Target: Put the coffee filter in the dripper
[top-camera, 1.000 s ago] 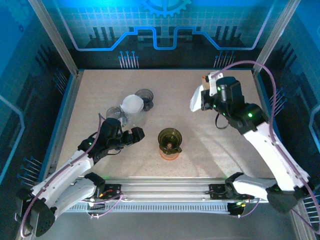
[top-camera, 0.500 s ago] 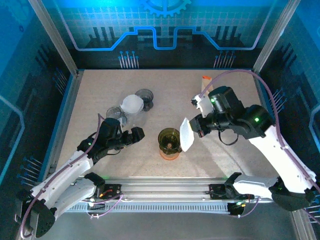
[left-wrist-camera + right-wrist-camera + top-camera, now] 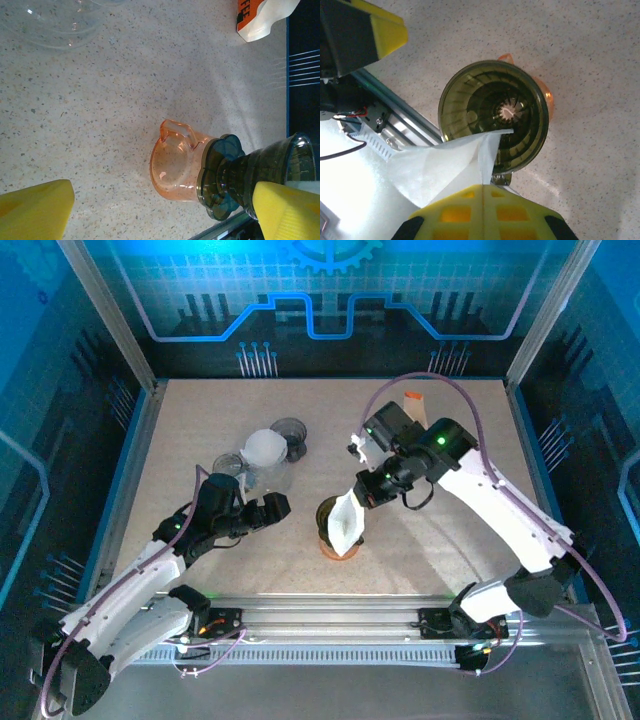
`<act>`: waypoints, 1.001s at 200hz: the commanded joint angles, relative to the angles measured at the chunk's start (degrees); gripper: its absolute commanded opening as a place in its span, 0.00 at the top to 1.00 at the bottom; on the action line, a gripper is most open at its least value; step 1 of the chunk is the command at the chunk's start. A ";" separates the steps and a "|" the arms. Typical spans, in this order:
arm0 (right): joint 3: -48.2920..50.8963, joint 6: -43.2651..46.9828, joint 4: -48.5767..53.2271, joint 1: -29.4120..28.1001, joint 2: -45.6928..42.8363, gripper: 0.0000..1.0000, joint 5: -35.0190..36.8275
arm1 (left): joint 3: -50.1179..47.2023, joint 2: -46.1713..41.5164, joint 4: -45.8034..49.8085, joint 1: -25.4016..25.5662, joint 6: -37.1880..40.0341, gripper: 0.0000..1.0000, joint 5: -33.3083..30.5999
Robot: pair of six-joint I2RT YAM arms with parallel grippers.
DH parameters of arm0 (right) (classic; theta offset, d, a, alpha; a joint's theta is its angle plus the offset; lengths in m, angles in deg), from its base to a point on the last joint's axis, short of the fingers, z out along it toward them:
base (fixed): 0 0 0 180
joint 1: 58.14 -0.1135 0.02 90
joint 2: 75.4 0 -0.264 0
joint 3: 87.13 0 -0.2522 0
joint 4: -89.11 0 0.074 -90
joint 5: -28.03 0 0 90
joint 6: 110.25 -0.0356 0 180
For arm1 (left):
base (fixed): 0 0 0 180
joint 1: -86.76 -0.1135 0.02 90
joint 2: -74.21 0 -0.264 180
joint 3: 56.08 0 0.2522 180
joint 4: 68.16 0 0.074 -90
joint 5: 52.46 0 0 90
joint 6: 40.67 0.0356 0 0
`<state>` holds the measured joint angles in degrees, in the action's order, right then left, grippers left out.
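A: Since a second ago your right gripper [image 3: 366, 494] has swung in from the far right. The coffee filter [image 3: 343, 525] it carries now hangs over the dripper [image 3: 326, 512] instead of out toward the far edge. Your left gripper [image 3: 268, 512] has hardly shifted.

B: Agreed. Starting at the left, your left gripper sits low over the table [image 3: 200, 420], just left of the dripper, its jaws spread wide with nothing between them. Its wrist camera looks between the yellow pads [image 3: 35, 212] at the orange server [image 3: 175, 170] on which the dripper stands.

A: Beyond that gripper, on the far side, you have a cluster of clear glasses [image 3: 232, 466]. One is topped with a white stack [image 3: 265, 448], and a dark cup [image 3: 291, 434] stands beside it.

B: In the middle, the filter is tilted. Its lower corner is over the dripper's rim and inside the mouth, while most of the paper lies outside on the near side. You cannot tell whether it touches the ribs.

A: Your right gripper is clamped tight on the filter's upper edge, just right of the dripper.

B: Further right, an orange-and-white packet [image 3: 412, 400] lies near the far edge.
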<state>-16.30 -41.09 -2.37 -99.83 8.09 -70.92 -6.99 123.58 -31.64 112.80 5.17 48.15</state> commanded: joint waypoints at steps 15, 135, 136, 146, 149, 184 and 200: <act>-4.19 -1.64 3.98 -1.40 4.13 1.00 5.12 | 1.58 -0.84 -0.13 -0.48 1.75 0.06 2.74; -2.19 -1.97 0.01 -6.62 10.82 1.00 18.96 | 0.68 4.41 -26.56 -0.07 -3.65 0.08 21.07; -2.17 -1.99 -0.07 -6.64 10.82 1.00 19.01 | 0.78 4.50 -26.64 0.04 -3.61 0.08 21.14; -1.96 -2.12 -0.50 -6.86 10.90 1.00 19.16 | 1.95 5.51 -26.01 1.46 -2.03 0.05 21.38; -1.92 -2.17 -0.65 -6.95 10.90 1.00 19.28 | 2.47 5.75 -25.36 1.99 -1.33 0.05 21.26; -1.47 -2.19 -1.09 -7.35 11.09 1.00 19.57 | 7.34 8.26 -16.65 7.75 6.04 0.15 16.59; -1.03 -2.28 -1.41 -7.39 10.69 1.00 19.83 | 7.63 8.40 -14.17 7.84 6.63 0.27 14.33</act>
<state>-18.36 -42.38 -3.42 -106.21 18.49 -52.34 -1.61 131.84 -50.35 120.17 8.01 65.11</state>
